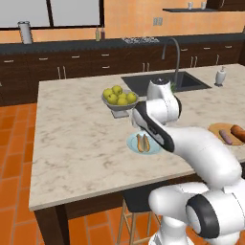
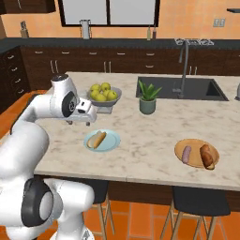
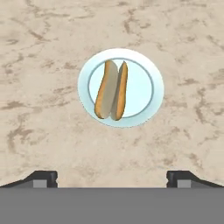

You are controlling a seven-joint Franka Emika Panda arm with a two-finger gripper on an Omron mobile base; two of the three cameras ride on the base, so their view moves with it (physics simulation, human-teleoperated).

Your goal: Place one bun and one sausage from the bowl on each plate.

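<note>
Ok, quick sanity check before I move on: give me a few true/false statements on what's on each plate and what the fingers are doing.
1. The pale blue plate holds a bun. True.
2. The tan wooden plate is bare. False: a sausage and a second bun lie on it.
3. The gripper has its fingers spread wide with nothing between them. True.
4. The gripper hangs over the sink. False: the hand view looks down on the pale blue plate.
5. A sausage lies beside the bun on the pale blue plate. False: that plate carries the split bun alone.
</note>
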